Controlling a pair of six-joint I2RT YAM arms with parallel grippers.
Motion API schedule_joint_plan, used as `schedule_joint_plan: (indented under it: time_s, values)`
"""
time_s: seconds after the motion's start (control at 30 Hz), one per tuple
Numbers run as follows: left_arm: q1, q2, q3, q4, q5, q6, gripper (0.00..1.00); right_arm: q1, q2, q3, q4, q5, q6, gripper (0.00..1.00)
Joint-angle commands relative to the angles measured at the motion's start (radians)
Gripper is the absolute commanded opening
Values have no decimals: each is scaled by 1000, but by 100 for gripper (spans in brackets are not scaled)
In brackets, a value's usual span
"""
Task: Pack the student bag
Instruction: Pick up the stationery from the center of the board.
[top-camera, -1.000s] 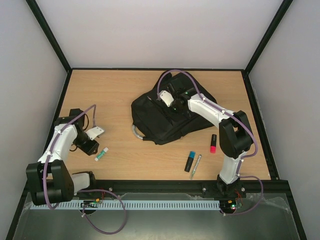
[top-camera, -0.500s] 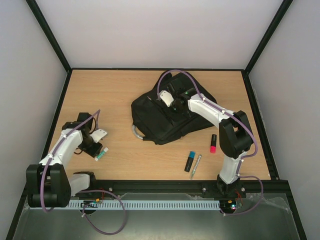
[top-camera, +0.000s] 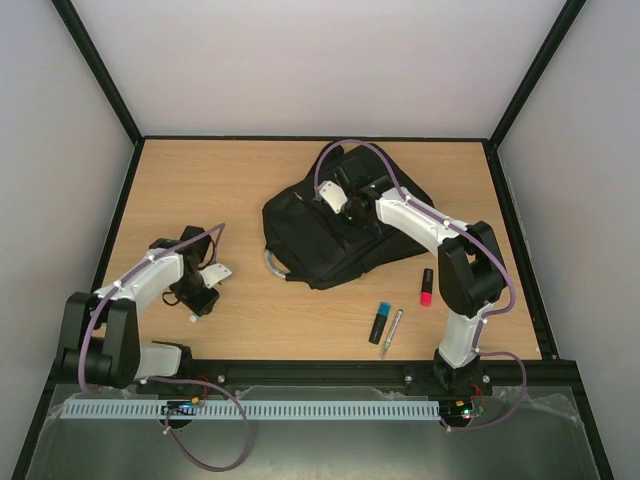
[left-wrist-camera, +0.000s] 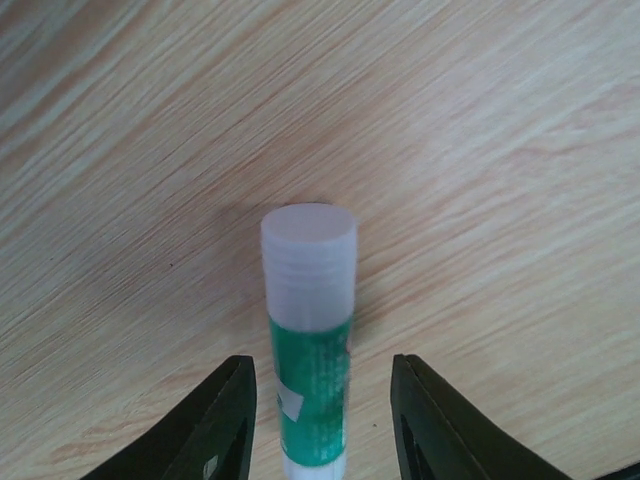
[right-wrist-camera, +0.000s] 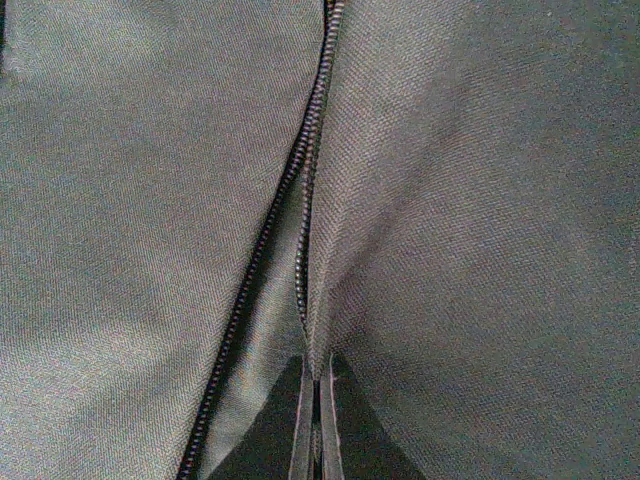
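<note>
Your wooden table (top-camera: 230, 180) carries the student bag (top-camera: 310, 235) right of centre toward the far edge, lying flat with its loop handle facing the near side. Your right gripper (right-wrist-camera: 316, 400) sits on top of the bag, its jaws pressed fully together and pinching the black fabric at the zip's edge. Your left gripper (left-wrist-camera: 322, 368) is low over the table's left side, jaws partly apart, straddling a green glue stick (left-wrist-camera: 310, 300) with a gap on each side. Near your right arm's base lie a blue highlighter (top-camera: 380, 322), a pen (top-camera: 392, 330) and a pink marker (top-camera: 426, 288).

Left hand (left-wrist-camera: 320, 362) low, jaws apart; right hand (right-wrist-camera: 316, 385) pinched closed.
</note>
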Motion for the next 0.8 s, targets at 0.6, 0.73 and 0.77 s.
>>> schedule_joint_plan:
  time_s: [0.6, 0.73, 0.77]
  values:
    - [-43, 101, 180, 42, 31, -125, 8, 14, 7, -17, -106, -63, -11, 2]
    - [-56, 149, 355, 11, 184, -138, 8, 14, 4, -18, -109, -73, -11, 1]
    - [-61, 177, 399, 1, 229, -145, 8, 14, 4, -17, -109, -75, -10, 1]
